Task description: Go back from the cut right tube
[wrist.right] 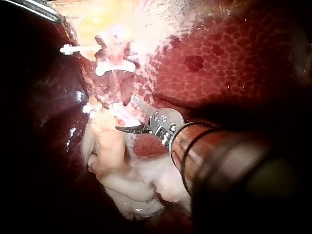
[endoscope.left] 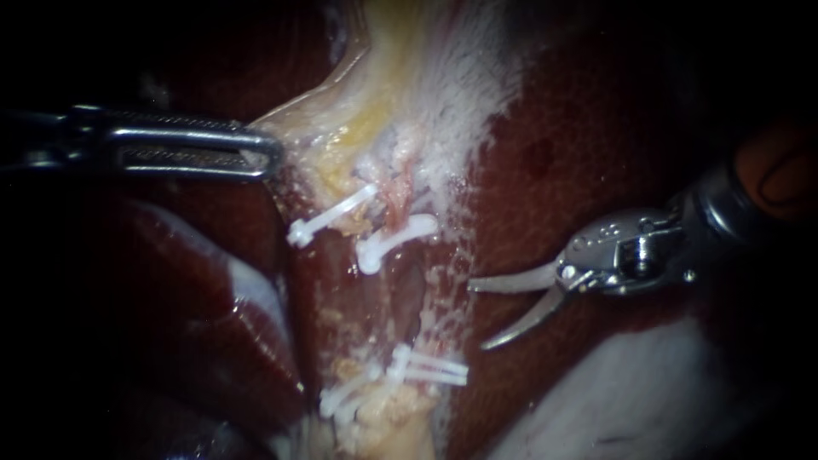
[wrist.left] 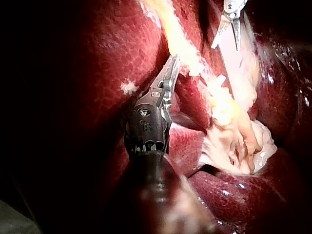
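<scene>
With the left end effector clenching yellowish tissue and the curved-bladed right end effector gaping empty near the cut pinkish right tube, risks scoring dark red liver when backing off.

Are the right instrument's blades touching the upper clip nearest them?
Apart. The endoscope view shows the right instrument, jaws open, with a strip of bare tissue between its tips and that clip.
</scene>
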`<state>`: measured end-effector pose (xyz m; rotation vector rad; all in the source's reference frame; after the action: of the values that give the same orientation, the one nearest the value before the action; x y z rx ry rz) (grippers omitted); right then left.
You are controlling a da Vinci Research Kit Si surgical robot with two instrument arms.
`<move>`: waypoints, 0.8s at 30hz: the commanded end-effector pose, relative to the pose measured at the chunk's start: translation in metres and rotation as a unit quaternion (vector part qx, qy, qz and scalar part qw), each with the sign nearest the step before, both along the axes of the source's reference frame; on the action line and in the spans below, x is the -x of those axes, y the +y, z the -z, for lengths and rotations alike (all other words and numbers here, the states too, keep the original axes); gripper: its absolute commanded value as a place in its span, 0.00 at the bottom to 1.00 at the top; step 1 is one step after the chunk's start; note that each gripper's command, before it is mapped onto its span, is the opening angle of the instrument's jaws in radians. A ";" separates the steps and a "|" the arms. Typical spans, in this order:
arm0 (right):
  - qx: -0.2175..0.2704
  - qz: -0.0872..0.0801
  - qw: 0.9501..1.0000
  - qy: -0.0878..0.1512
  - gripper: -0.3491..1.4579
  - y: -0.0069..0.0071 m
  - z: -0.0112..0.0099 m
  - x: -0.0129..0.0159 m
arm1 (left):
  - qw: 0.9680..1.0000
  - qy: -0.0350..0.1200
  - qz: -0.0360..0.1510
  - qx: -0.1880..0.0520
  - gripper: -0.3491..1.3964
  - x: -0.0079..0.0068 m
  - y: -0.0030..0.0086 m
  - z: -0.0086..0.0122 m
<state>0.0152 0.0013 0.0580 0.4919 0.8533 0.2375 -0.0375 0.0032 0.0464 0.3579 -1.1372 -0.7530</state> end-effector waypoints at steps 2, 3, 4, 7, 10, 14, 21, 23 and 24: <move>0.011 0.000 1.000 0.001 0.99 0.0005 0.0005 0.0006 | 1.000 0.001 -0.001 0.000 0.05 -0.0001 0.0001 -0.0003; 0.017 0.001 1.000 0.002 0.99 0.0008 0.0007 0.0008 | 1.000 0.001 -0.001 0.000 0.05 -0.0001 0.0001 -0.0004; 0.022 0.001 1.000 0.003 0.99 0.0012 0.0010 0.0011 | 1.000 0.001 -0.001 0.000 0.05 -0.0001 0.0001 -0.0005; 0.033 -0.003 0.999 0.002 0.99 0.0023 0.0017 0.0016 | 1.000 0.001 -0.001 0.000 0.05 -0.0001 0.0001 -0.0006; 0.041 -0.006 0.999 0.000 0.99 0.0032 0.0023 0.0019 | 1.000 0.001 -0.001 0.000 0.05 0.0000 0.0000 -0.0007; 0.052 -0.005 0.999 0.000 0.99 0.0037 0.0028 0.0019 | 1.000 0.003 -0.001 0.000 0.05 0.0000 -0.0001 -0.0008; 0.059 -0.001 0.998 0.003 0.99 0.0037 0.0028 0.0019 | 1.000 0.006 -0.004 0.005 0.06 0.0003 -0.0004 -0.0015; 0.059 0.000 0.998 0.003 0.99 0.0037 0.0027 0.0020 | 1.000 0.008 -0.004 0.005 0.06 0.0004 -0.0005 -0.0018; 0.059 0.000 0.998 0.003 0.99 0.0037 0.0027 0.0021 | 1.000 0.008 -0.005 0.002 0.06 0.0004 -0.0006 -0.0020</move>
<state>0.0130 0.0050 0.0553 0.3816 0.8677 0.1836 -0.0380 0.0025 0.0486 0.3505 -1.1212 -0.7423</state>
